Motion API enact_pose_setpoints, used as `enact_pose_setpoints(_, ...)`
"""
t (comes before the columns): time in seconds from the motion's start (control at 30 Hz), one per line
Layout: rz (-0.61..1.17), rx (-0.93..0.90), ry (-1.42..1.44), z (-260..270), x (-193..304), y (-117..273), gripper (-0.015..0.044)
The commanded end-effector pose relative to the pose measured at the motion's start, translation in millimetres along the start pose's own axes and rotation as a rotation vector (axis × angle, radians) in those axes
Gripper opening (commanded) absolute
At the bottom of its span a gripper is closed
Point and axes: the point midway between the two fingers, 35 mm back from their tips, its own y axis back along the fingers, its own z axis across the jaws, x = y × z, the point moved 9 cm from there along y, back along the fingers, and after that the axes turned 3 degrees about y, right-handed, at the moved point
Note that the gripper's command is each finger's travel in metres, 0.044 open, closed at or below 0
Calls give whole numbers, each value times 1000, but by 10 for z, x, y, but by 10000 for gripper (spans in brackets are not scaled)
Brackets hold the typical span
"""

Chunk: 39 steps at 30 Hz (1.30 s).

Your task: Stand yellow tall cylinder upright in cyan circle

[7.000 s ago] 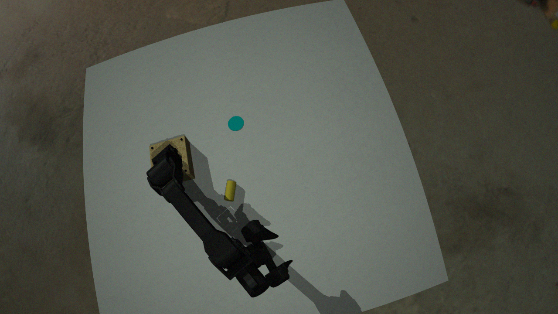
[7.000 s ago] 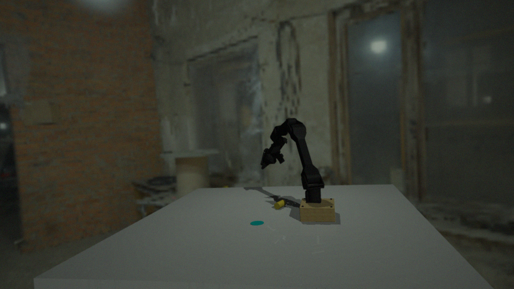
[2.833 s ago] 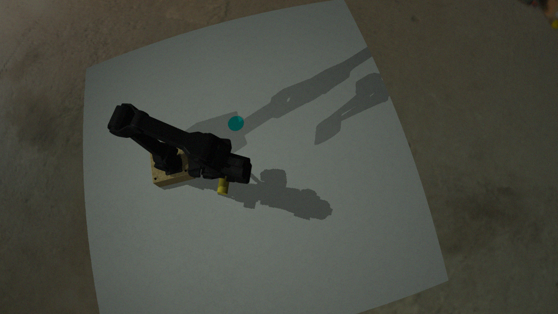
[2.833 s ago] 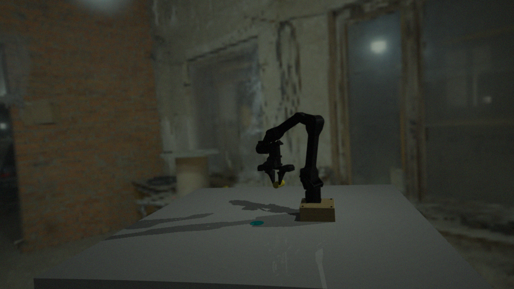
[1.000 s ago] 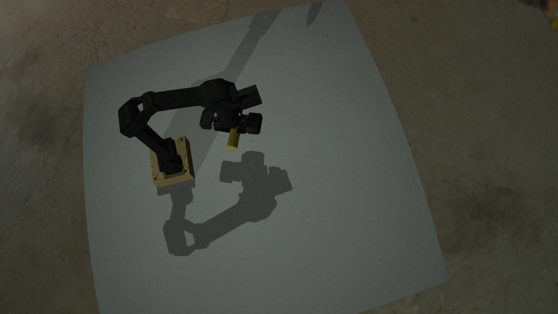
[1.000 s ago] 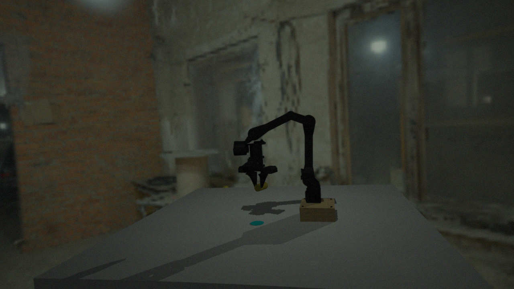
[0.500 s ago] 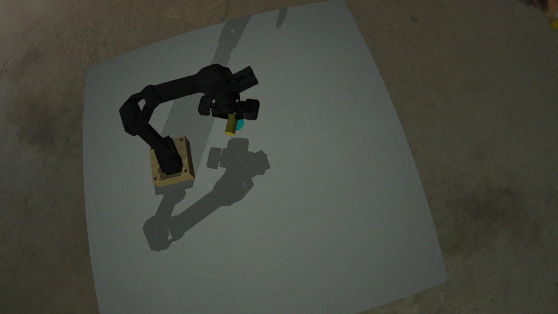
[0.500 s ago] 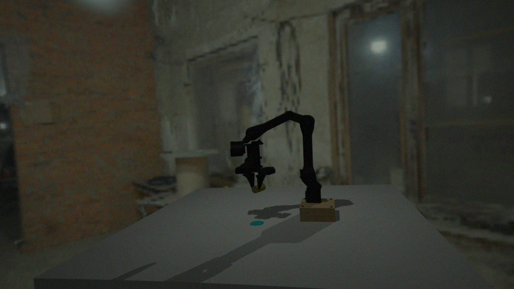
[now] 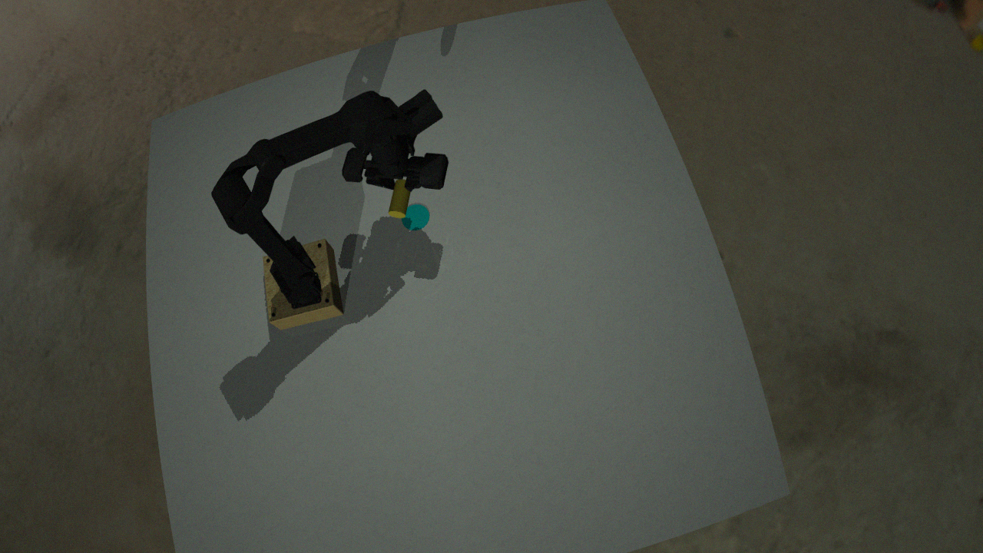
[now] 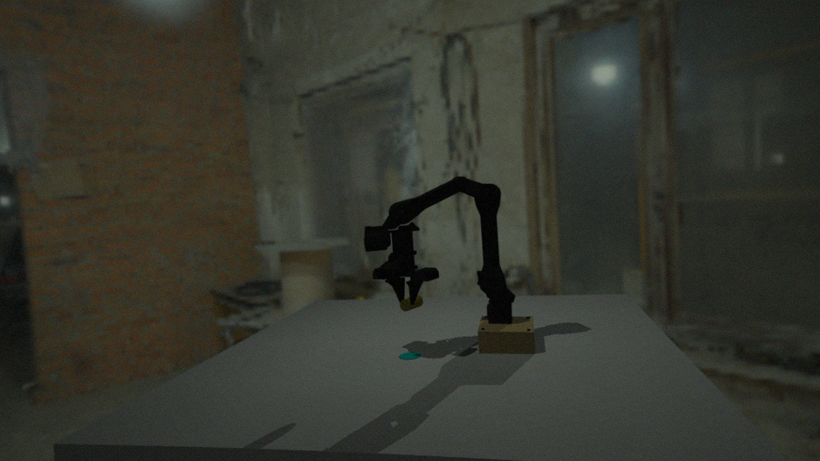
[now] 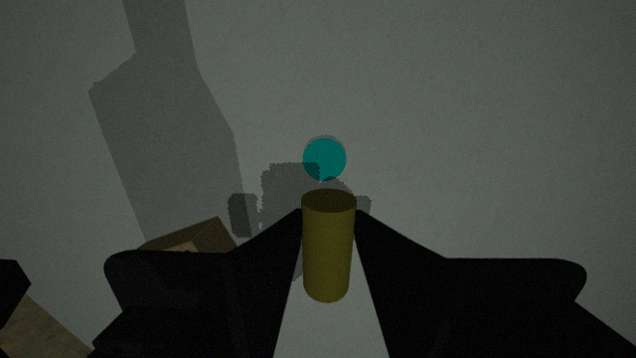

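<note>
The yellow tall cylinder [image 11: 328, 246] is clamped between the two black fingers of my gripper [image 11: 328, 219], lifted clear of the grey table [image 9: 550, 343]. My fingers are partly closed and press on its curved sides from both flanks, so it is held crosswise. From the wrist camera it points away from me, its far flat end facing the cyan circle [image 11: 324, 159].

I take the cyan circle as the landmark. It is a small flat disc lying on the table. In the wrist view the cylinder's far end sits just short of the circle, and part of the circle is darkened by the shadow of my gripper. From the top camera the cylinder [image 9: 398, 201] appears just beside the circle [image 9: 416, 216], its lower end at the circle's edge. From the exterior camera the cylinder [image 10: 410, 302] hangs high above the circle [image 10: 409, 356], well apart from it, and is tilted rather than upright. My gripper [image 10: 408, 293] points downward there, at the end of my bent black arm [image 10: 487, 229].

The wooden base block [image 10: 507, 335] carrying my arm stands on the table near the circle, to its right in the exterior view. My arm's shadow falls on the table between the block and the circle.
</note>
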Motion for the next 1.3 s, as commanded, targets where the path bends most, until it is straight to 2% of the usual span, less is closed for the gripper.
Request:
enact_pose_setpoints(0.0,-10,2,-9,1,-26,15,105)
enact_pose_setpoints(1.27,-287,-20,-134,-206,51,-300,105)
